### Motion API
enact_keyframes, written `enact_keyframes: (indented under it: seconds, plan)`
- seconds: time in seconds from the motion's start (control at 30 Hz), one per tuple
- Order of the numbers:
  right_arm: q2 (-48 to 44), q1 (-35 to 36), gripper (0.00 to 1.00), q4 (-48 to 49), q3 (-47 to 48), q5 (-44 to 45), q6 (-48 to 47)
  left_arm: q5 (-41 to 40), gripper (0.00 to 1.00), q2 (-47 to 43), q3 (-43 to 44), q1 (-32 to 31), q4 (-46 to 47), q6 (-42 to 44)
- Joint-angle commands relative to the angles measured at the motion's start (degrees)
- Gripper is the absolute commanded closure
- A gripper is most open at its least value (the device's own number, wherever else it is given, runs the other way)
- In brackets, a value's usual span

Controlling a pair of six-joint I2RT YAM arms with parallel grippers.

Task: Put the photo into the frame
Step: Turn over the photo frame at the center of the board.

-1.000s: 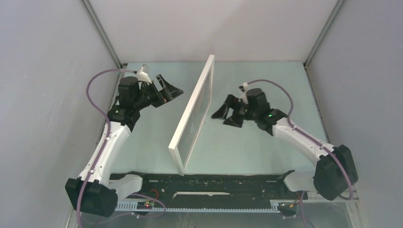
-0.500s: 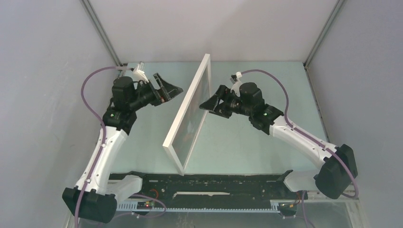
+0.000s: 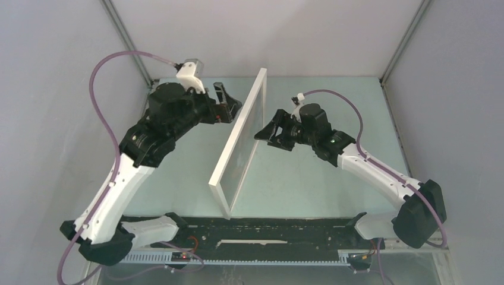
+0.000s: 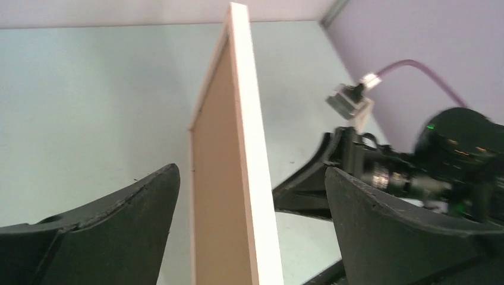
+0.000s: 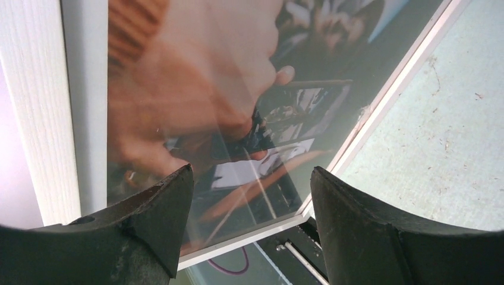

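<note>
The frame (image 3: 239, 133) stands on one long edge in the middle of the table, leaning, photo face to the right. My left gripper (image 3: 233, 108) is open at its upper far end. In the left wrist view the frame's white edge (image 4: 252, 148) and brown back board (image 4: 217, 196) rise between that gripper's (image 4: 251, 171) spread fingers, touching neither. My right gripper (image 3: 264, 132) is open close against the other face. There the glossy photo (image 5: 238, 89), dark with reddish-orange tones, shows inside the white frame border (image 5: 35, 107), just beyond the right gripper (image 5: 251, 171).
A black rail (image 3: 267, 228) runs along the near table edge below the frame's lower corner. Grey enclosure walls (image 3: 53, 89) close in the left, right and back. Purple cables (image 3: 101, 89) loop off both wrists. The right arm (image 4: 451, 154) is visible behind the frame.
My left arm rose and swung right, bringing its open gripper over the frame's upper edge. My right gripper moved in to the frame's face and narrowed a little. The frame rocked slightly.
</note>
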Motion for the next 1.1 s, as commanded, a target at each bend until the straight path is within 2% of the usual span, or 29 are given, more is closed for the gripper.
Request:
enact_keyframes:
  seconds: [0.0,0.3,0.37,0.4,0.5,0.53,0.57,0.67,0.77,0.93,1.07]
  plan:
    - [-0.4,-0.6,0.2,-0.5,0.5,0.5,-0.7,-19.8,0.0,6.8,7.6,-5.7,-12.0,5.5]
    - [-4.8,-4.2,0.2,-0.5,-5.2,-0.8,-0.1,-20.8,0.01,16.3,13.8,-9.9,-16.2,4.8]
    - [-6.5,-5.3,0.21,-1.2,-6.2,-0.9,-0.4,-20.7,0.05,17.7,14.0,-10.0,-17.0,4.4]
    - [-7.5,-6.0,0.2,-1.7,-6.5,-0.9,-0.7,-21.4,0.09,18.5,14.6,-10.0,-18.0,4.4]
    - [-10.1,-7.7,0.2,-3.3,-7.5,-0.7,-1.4,-24.5,0.4,20.2,17.0,-10.0,-21.7,4.8]
    - [-10.9,-8.2,0.2,-3.6,-7.8,-0.6,-1.6,-24.8,0.45,20.3,17.2,-10.0,-22.2,5.3]
    - [-11.8,-8.7,0.2,-3.8,-8.1,-0.6,-1.8,-24.9,0.46,20.3,17.4,-10.1,-22.6,5.5]
    - [-13.7,-10.1,0.2,-4.5,-8.9,-0.5,-2.2,-24.9,0.4,21.2,18.5,-10.0,-25.0,6.4]
    - [-14.5,-11.2,0.2,-5.0,-9.4,-1.0,-2.4,-24.2,0.43,21.4,17.9,-9.3,-26.1,7.3]
    - [-15.7,-12.3,0.21,-5.5,-10.5,-1.6,-2.7,-14.4,0.67,18.4,12.8,-3.4,-23.8,8.6]
    - [-16.9,-13.4,0.2,-6.3,-11.3,-1.7,-3.0,-2.0,0.86,13.1,4.0,6.9,-16.7,8.9]
